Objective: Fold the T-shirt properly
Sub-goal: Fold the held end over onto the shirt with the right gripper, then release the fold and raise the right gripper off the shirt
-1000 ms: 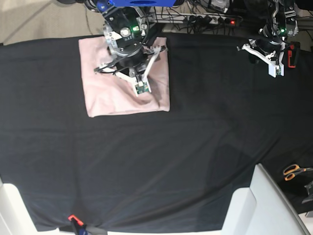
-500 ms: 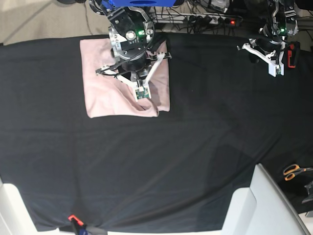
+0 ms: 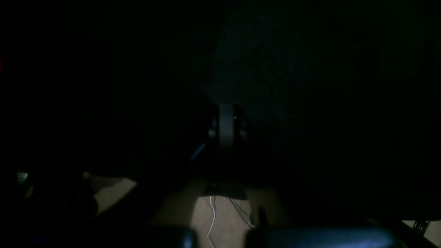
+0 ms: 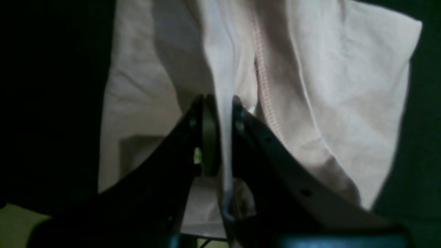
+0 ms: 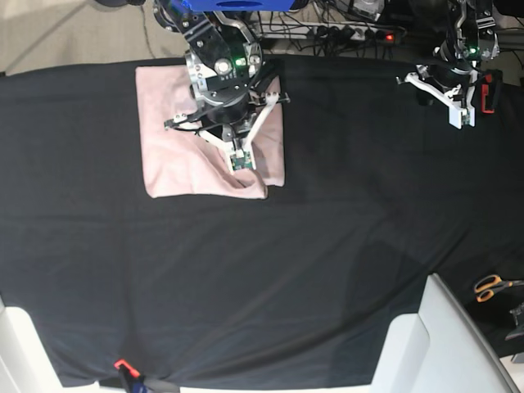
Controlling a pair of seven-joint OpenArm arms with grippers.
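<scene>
**T-shirt pinched by my right gripper, far-left of the table**

T-shirt [image 5: 176,155] lay folded into a rough pink rectangle on the black table cloth [image 5: 270,270], at the far side of the table and left of centre in the base view. Largest item in view was that cloth, which covered nearly the whole work surface. Next in size, the shirt: its near edge was straight along most of its length, while its near right corner was bunched and lifted.

My right gripper [image 4: 220,137] stood over the shirt's right half. In the right wrist view its fingers were nearly together, clamped on a thin upright ridge of pale pink fabric that ran up between them; a stitched seam [image 4: 262,86] lay just beside that ridge.

My left gripper [image 5: 458,115] hung over bare cloth at the far right of the table, well apart from the shirt. Left wrist view was almost black; the fingers appeared pressed together with nothing between them.

Smallest item noted: orange-handled scissors [image 5: 491,286], off the table's right edge.
</scene>
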